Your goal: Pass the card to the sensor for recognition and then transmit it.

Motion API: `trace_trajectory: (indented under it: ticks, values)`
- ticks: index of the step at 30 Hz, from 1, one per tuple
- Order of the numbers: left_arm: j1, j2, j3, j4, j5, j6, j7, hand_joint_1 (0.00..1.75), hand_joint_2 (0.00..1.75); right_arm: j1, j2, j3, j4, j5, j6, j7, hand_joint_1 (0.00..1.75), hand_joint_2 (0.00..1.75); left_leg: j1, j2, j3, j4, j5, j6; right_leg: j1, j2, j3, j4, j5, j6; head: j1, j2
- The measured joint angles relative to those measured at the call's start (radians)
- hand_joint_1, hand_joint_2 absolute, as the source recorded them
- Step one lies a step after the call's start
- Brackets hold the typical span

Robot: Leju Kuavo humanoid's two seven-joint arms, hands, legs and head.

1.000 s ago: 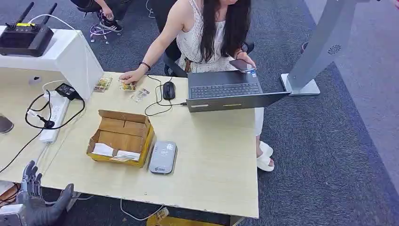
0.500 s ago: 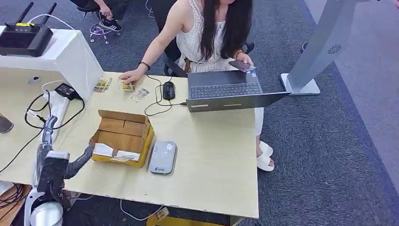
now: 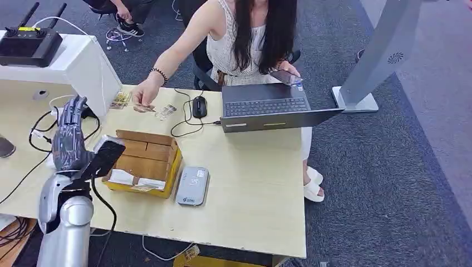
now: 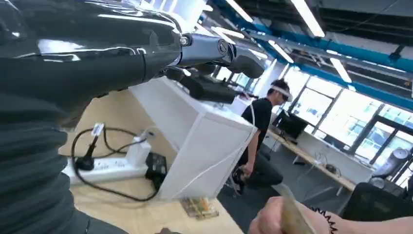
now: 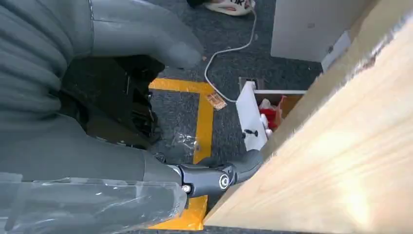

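The left hand is raised over the left end of the table, its fingers stretched out and apart with nothing between them, its thumb reaching toward the open cardboard box. From the left wrist view the fingers also show extended and holding nothing. The right hand hangs below the table edge, seen from the right wrist view over the floor with its yellow tape; its dark fingers stretch toward the table edge and its thumb stands clear of them, with nothing held. The card is at the far side of the table, pinched in the person's hand, with more cards lying just beside it and near the mouse. The grey sensor lies flat on the table just beside the right wall of the box, near the front edge and well apart from the laptop. In my judgement the task stands at its very start: the card is not yet in the robot's grasp, and the left hand appears to be going to receive it. The next move calls for bringing the left hand forward, left of the box, to meet the person's hand, closing thumb and fingers on the card's edge, then carrying it down flat over the sensor.
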Motion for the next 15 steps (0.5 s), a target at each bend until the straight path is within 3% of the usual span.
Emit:
trace_trajectory:
  ticks: [15]
  values:
    - [-0.212,0.09,-0.172,0.119,-0.391,0.157,0.195,0.0,1.75,-0.038,0.011,0.003,0.05,0.09,-0.03,0.007,0.0,1.75,0.0,0.0,0.0,0.0,0.001,0.0,0.0,0.0,0.0,0.001,0.0,0.0,0.0,0.0]
